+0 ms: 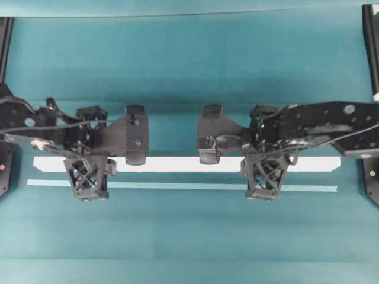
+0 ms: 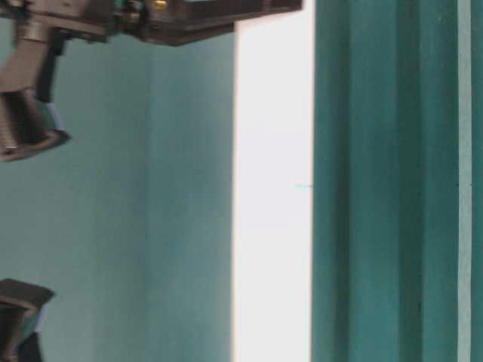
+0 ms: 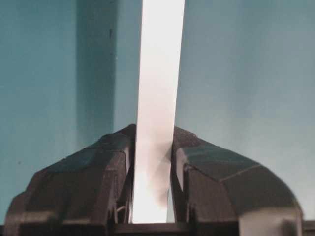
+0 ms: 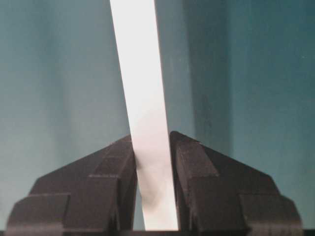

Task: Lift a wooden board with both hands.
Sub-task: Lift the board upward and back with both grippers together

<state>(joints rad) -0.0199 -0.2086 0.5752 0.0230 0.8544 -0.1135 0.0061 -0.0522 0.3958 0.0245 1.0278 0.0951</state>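
Observation:
The wooden board (image 1: 177,164) is a long white plank running left to right across the teal table. My left gripper (image 1: 90,161) is shut on it near its left end. My right gripper (image 1: 265,161) is shut on it near its right end. In the left wrist view the board (image 3: 160,73) runs straight out from between the black fingers (image 3: 83,182) of the left gripper (image 3: 152,147). In the right wrist view the board (image 4: 138,64) is pinched the same way by the right gripper (image 4: 152,142). The board's shadow lies apart from it on the cloth. In the table-level view the board (image 2: 273,196) fills a bright band.
A thin pale teal strip (image 1: 177,185) lies on the cloth parallel to the board, on its near side. Black frame posts (image 1: 370,35) stand at the table's far corners. Both arms' wrist housings (image 1: 133,136) hang over the board's middle stretch.

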